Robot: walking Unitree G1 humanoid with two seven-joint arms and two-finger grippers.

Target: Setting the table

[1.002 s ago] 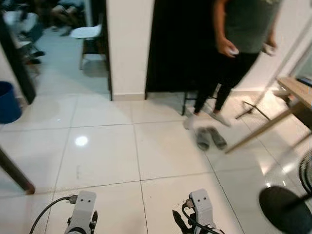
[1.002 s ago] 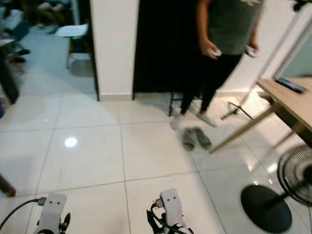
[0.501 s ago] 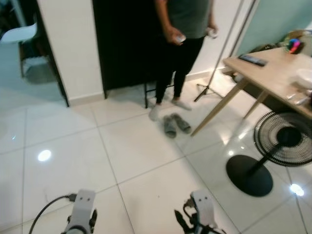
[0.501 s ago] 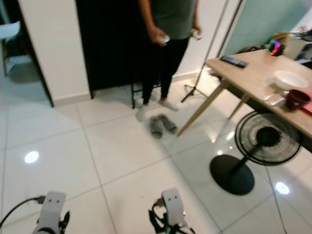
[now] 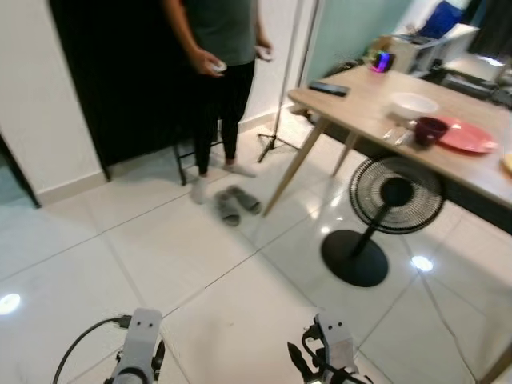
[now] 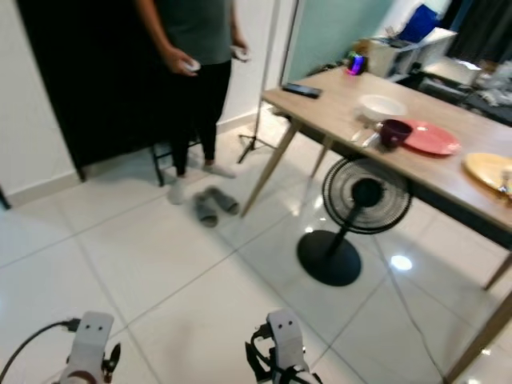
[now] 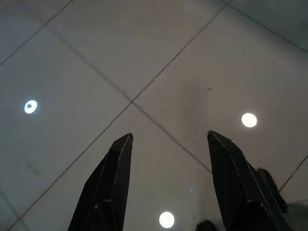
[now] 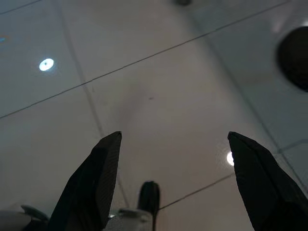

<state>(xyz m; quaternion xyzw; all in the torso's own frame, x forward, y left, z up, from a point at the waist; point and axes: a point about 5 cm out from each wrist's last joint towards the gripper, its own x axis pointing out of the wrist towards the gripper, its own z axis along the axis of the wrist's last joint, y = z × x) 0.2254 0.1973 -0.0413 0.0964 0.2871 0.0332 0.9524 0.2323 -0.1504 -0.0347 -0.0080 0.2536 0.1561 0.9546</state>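
Left hand [image 7: 168, 183] hangs low over the white tiled floor [image 5: 184, 264], fingers [image 7: 108, 187] spread apart, nothing between them. Right hand [image 8: 175, 183] same: low, fingers [image 8: 94, 180] wide apart, empty, only floor tile below. Both arms visible at the bottom of the head views.

Worktop [image 6: 336, 108] is a light wood table ahead and to the right, well apart from both hands. On it, near the closer edge: white bowl [image 6: 382, 106], dark maroon cup [image 6: 394, 132] just beside it, red plate [image 6: 430, 137] next to the cup, yellow plate [image 6: 490, 169] further right with something small on its edge, too blurred to identify. Some cutlery-like item [image 6: 365, 138] lies beside the cup, too blurry to tell what. A black remote [image 6: 302, 90] sits at the near left corner of the worktop, a glowing coloured gadget [image 6: 354, 62] behind it.

Black standing fan [image 6: 352, 216] on the floor in front of the worktop, partly under its edge.

A person [image 5: 216, 72] stands ahead left in dark trousers and grey top, small white controller in each hand. Pair of grey slippers [image 5: 234, 204] on the floor just beside their feet. Head views slightly blurred.
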